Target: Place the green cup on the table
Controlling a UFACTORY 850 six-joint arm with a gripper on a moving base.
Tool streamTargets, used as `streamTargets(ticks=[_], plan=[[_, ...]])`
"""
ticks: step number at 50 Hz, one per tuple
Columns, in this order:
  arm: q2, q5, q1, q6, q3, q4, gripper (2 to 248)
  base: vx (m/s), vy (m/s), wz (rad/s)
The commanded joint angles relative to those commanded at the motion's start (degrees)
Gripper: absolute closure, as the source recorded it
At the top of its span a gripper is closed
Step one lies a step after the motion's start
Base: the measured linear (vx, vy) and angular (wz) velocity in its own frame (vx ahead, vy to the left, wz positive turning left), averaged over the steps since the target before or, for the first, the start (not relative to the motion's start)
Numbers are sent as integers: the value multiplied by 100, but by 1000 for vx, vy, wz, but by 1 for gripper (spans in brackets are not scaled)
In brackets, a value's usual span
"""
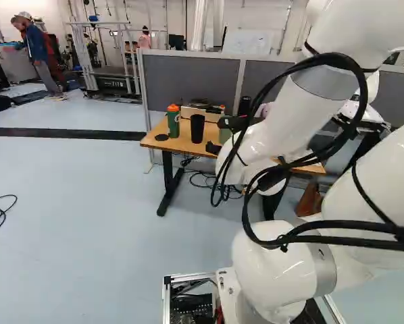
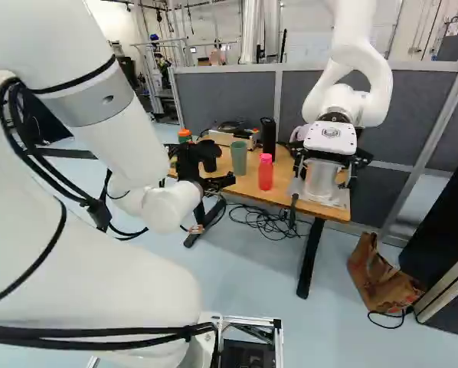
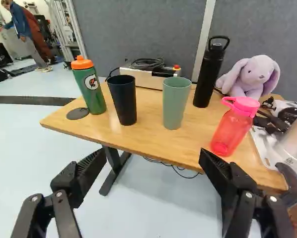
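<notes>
In the right base view my gripper (image 2: 204,170) is in front of the table's near edge. The wrist view shows the gripper (image 3: 148,166) open, its two black fingers wide apart with nothing between them. Ahead of it, the light green cup (image 3: 176,101) stands upright on the wooden table (image 3: 153,136), between a black cup and a pink bottle. The green cup (image 2: 238,158) also shows in the right base view, to the right of the gripper and apart from it.
Around the green cup stand the black cup (image 3: 122,100), pink bottle (image 3: 233,126), black bottle (image 3: 208,74) and green bottle with orange lid (image 3: 90,88). Behind are a boxed device (image 3: 146,78) and plush rabbit (image 3: 250,77). Another robot (image 2: 332,115) stands at the table's far end.
</notes>
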Motion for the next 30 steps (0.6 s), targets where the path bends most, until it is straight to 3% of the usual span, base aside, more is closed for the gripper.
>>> streamTargets(ticks=[30], plan=[[161,-97,-9,0,110,-88,3,0,0,0]])
